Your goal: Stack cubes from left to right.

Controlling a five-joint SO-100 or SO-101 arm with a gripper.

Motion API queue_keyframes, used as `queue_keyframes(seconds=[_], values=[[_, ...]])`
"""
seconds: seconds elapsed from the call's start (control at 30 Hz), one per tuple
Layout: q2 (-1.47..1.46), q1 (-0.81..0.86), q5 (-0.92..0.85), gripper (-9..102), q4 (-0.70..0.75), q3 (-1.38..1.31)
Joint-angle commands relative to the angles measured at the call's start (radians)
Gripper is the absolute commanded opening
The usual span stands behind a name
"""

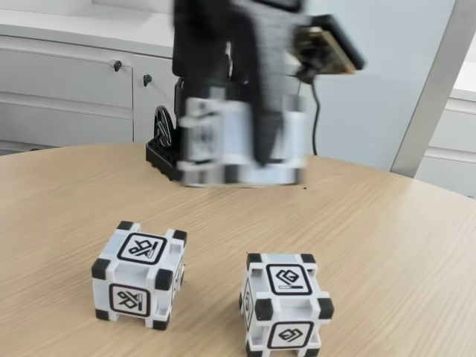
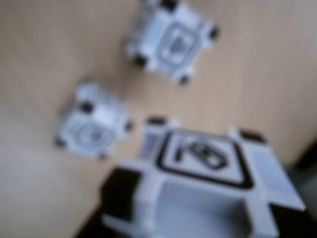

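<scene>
In the fixed view, bare wooden table (image 1: 401, 238) lay open right and between the two resting cubes, left cube (image 1: 139, 274) and right cube (image 1: 285, 303); the lifted cube (image 1: 242, 141) blocked the far middle.

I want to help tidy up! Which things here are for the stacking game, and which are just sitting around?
For the job:
- cube held up in the tool
- left cube on the table
- right cube on the table
- the tool, blurred from moving

Just around:
- wooden table
- white cabinets behind
- black cable
</scene>
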Motion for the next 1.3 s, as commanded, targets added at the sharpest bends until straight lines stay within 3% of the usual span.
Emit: queue_keyframes(seconds=[0.0, 0.37, 1.07, 1.27], values=[[0.037, 0.089, -0.021, 13, -0.014, -0.008], [-0.123, 0.272, -0.063, 13, -0.014, 0.049], [-0.239, 0.256, -0.153, 13, -0.018, 0.049], [-0.239, 0.256, -0.112, 13, -0.12, 0.051]])
